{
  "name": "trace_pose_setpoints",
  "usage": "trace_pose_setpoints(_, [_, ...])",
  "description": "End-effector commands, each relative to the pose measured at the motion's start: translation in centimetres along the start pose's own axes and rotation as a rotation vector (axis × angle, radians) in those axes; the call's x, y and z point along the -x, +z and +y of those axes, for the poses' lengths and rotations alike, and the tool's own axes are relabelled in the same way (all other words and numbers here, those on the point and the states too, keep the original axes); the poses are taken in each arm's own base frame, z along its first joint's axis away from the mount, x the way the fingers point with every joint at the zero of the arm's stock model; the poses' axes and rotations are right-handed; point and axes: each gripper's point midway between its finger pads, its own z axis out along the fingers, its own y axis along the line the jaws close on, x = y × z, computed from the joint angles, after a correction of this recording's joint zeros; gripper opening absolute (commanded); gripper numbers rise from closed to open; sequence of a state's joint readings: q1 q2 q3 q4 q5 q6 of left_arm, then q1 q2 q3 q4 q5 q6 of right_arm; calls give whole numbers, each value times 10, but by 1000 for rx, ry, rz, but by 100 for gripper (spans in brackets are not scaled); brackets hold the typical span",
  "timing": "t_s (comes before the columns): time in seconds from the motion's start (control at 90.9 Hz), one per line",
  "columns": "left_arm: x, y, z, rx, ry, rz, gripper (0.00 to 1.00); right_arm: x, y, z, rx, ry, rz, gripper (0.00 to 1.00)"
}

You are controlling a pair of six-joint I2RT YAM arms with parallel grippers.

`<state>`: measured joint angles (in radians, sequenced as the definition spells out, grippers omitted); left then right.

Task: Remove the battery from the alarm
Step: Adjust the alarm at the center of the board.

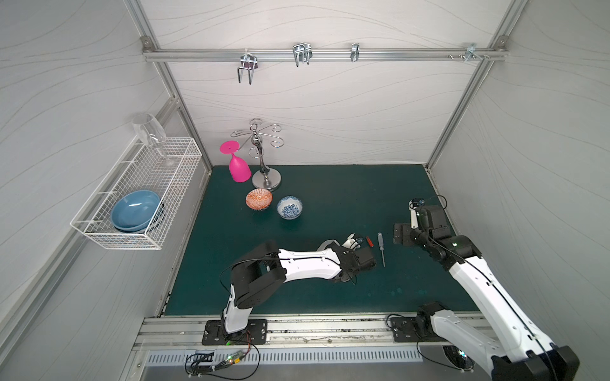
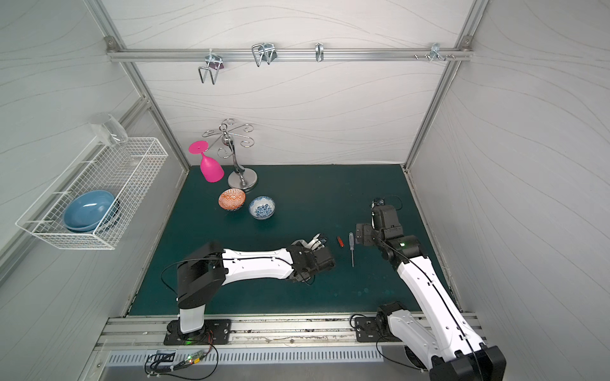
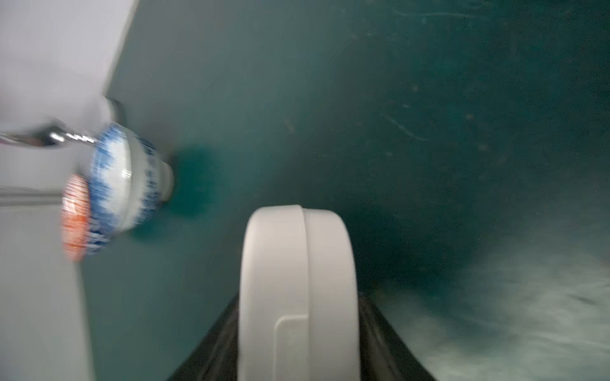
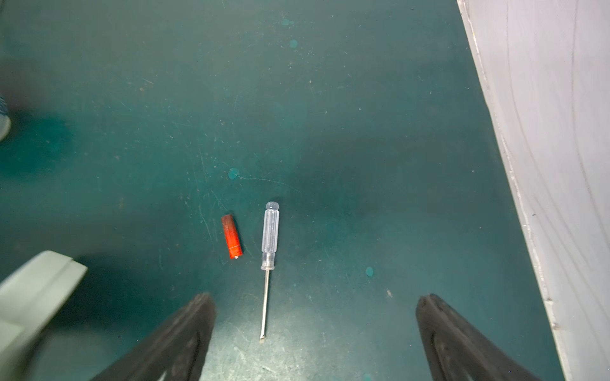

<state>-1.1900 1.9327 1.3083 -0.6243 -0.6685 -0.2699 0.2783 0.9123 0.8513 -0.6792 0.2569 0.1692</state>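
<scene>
Right wrist view: the battery (image 4: 232, 237) lies flat on the green desk (image 4: 330, 115), out of the alarm. It sits just beside the clear handle of the screwdriver (image 4: 270, 237), nearly parallel to it, not touching. Right fingers (image 4: 188, 330) are spread wide with nothing held; the screwdriver's tip lies on the desk between them. One white corner of the alarm (image 4: 29, 297) is partly in shot, on the battery's far side from the screwdriver.

Left wrist view, blurred: the alarm is seen edge-on, a seam running round it. Left fingers (image 3: 221, 346) show dark along both of its flat sides with no gap, so clamped on it. The blue-patterned bowl (image 3: 125, 184) and orange-patterned bowl (image 3: 76, 217) stand beyond, well apart from the alarm.

Both top views: across the desk the order is alarm at the left arm's tip, battery, screwdriver, right arm. Cannot tell whether the alarm rests on the desk or hangs clear of it.
</scene>
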Motion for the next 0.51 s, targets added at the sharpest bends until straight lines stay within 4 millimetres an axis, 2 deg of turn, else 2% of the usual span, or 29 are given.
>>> trace_pose_setpoints(0.0, [12, -18, -26, -199, -93, -25, 67, 6, -3, 4, 82, 79, -21, 99])
trace_pose_setpoints(0.132, [22, -56, -24, -369, -195, -108, 78, 9, 4, 0, 147, 181, -28, 99])
trace_pose_setpoints(0.198, [30, -78, -11, -420, -240, -180, 83, 7, 13, -3, 166, 227, -28, 99])
trace_pose_setpoints(0.242, [30, -85, 0, -437, -265, -206, 85, 8, 20, -8, 167, 251, -40, 99])
trace_pose_setpoints(0.33, [32, -100, 38, -473, -351, -274, 88, 6, 37, -22, 137, 274, -60, 99])
trace_pose_setpoints(0.341, [29, -93, 42, -467, -360, -262, 88, 7, 39, -25, 130, 273, -74, 99])
trace_pose_setpoints(0.418, [22, -92, 88, -450, -453, -326, 90, 6, 56, -41, 57, 239, -131, 99])
trace_pose_setpoints(0.473, [11, -83, 124, -402, -524, -364, 95, 6, 68, -54, 2, 229, -188, 99])
trace_pose_setpoints(0.495, [8, -86, 138, -391, -551, -395, 97, 6, 72, -59, -20, 232, -203, 99])
